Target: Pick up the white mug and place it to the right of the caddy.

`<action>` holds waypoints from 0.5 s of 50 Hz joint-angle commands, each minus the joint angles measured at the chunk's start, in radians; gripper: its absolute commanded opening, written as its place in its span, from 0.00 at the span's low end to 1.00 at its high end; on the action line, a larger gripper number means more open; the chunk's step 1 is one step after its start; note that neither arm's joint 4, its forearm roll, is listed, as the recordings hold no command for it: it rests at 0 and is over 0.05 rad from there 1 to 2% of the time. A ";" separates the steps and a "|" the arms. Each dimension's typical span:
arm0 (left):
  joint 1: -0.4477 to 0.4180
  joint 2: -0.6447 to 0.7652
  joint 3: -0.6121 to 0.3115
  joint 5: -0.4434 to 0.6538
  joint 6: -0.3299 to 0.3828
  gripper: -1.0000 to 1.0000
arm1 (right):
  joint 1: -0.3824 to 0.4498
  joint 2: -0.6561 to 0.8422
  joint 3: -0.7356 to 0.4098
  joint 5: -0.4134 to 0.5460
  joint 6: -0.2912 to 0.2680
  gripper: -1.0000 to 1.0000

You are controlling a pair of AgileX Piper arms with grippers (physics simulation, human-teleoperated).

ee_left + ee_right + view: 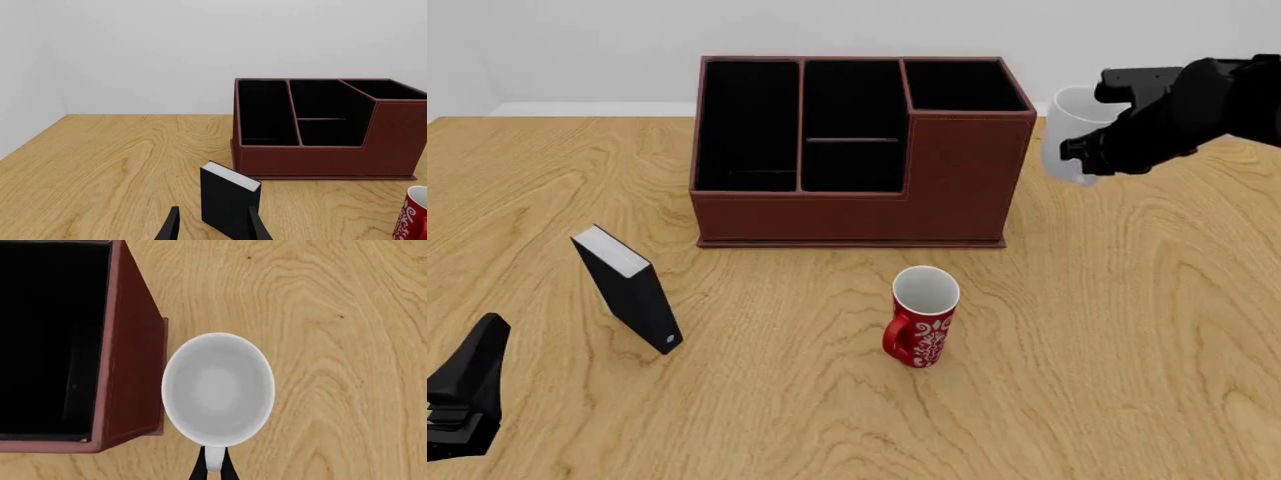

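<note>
Plain white mug (218,388), seemingly airborne, handle between jaws.

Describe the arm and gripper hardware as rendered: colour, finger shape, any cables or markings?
Both arms render matte black. The left gripper has two thin, flat, tapered fingers; the right gripper shows the same slim black blades. The right arm's wrist is a blocky, faceted housing. No cables or markings are visible.

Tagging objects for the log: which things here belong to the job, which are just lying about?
In the job:
white mug, held by its handle in the right gripper, beside the caddy's right wall
caddy

Lying about:
red mug, upright in front of the caddy
black box, standing near the idle left gripper
</note>
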 commanded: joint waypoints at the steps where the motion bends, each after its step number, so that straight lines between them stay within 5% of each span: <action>1: 0.000 0.000 0.000 0.000 0.000 1.00 | -0.008 0.028 0.001 -0.020 0.008 0.00; 25: 0.000 0.000 0.000 0.000 0.000 1.00 | -0.024 0.073 0.046 -0.083 -0.010 0.00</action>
